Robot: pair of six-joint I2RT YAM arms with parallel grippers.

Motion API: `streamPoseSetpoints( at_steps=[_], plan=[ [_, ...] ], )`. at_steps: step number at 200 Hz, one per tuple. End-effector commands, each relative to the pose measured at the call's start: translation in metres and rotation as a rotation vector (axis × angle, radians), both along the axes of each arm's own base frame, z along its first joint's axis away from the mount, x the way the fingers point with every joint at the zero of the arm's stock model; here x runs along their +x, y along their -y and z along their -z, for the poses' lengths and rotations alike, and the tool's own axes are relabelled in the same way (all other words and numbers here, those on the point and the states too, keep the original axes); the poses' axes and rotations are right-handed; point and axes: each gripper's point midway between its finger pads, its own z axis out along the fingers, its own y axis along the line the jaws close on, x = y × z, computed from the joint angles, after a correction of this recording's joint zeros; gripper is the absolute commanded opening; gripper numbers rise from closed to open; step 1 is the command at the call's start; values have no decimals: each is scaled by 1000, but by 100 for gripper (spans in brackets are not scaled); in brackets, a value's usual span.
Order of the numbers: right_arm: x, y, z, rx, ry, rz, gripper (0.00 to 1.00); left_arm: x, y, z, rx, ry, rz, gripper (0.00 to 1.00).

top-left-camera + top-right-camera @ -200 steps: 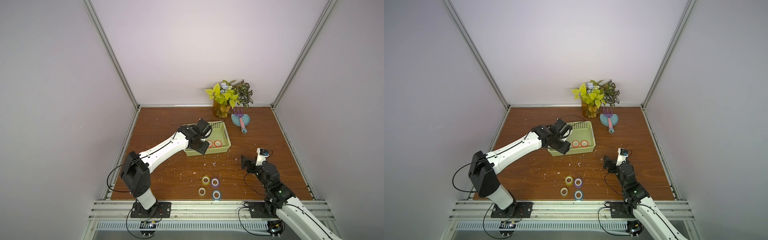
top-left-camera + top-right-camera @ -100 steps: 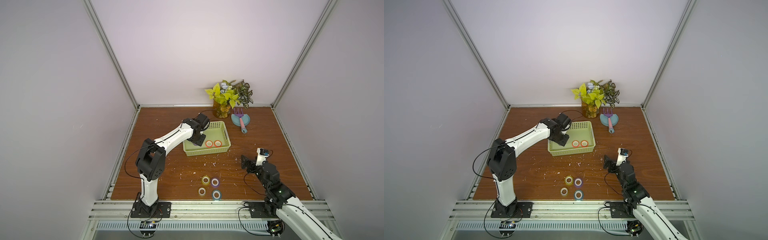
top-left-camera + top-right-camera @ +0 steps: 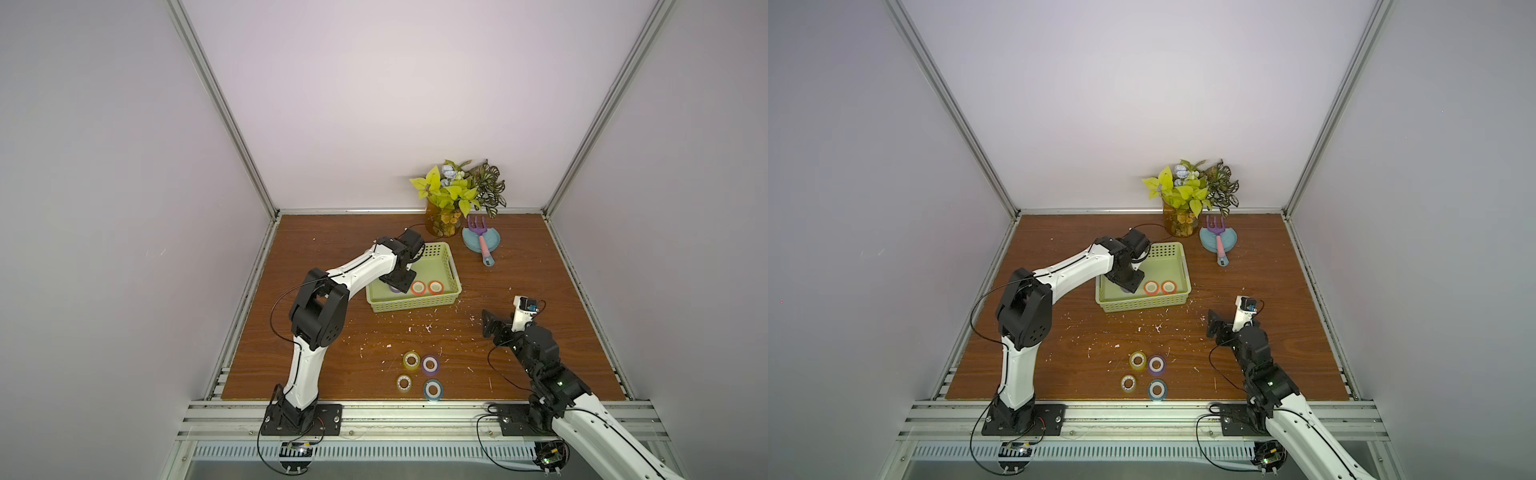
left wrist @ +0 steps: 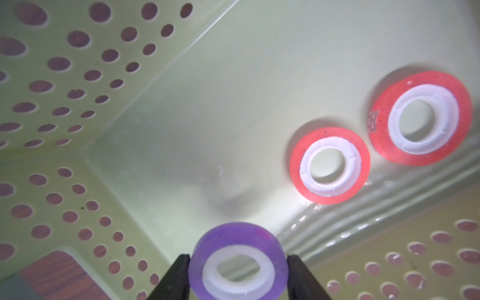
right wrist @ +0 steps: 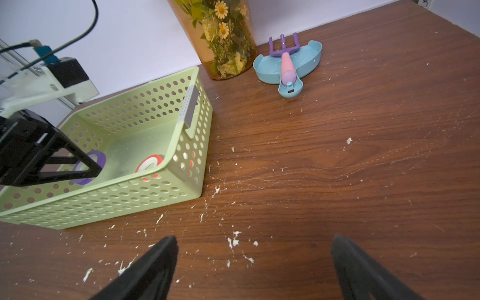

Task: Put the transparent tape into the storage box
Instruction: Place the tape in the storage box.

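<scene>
Our left gripper (image 4: 237, 262) squeezes a purple tape roll (image 4: 233, 235) inside the storage box (image 4: 233, 78), beside two red rolls (image 4: 330, 166). Our right gripper (image 5: 254, 254) stands wide open.

Flower vase (image 3: 443, 221) beside blue dish (image 3: 468, 243) holding rake (image 3: 483, 245)

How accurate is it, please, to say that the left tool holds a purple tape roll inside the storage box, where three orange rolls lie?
Only the count is wrong: the left wrist view shows two orange rolls. The left tool does hold the purple tape roll inside the storage box.
</scene>
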Motion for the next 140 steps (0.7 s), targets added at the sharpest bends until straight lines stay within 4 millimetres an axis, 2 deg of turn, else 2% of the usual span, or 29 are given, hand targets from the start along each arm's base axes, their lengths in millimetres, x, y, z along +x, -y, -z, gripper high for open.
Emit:
streamPoseSetpoints(
  at_steps=[1,57,97,140],
  plan=[
    [4,3,-8,17,37,29,99,1,1,7,-5,-28,10,54],
    [4,3,-8,16,36,28,99,-2,5,20,-16,-65,20,55],
    [4,3,-9,18,37,28,99,-4,10,19,-40,-76,31,61],
    [4,3,-8,17,36,29,99,-3,12,8,-63,-62,33,67]
  ],
)
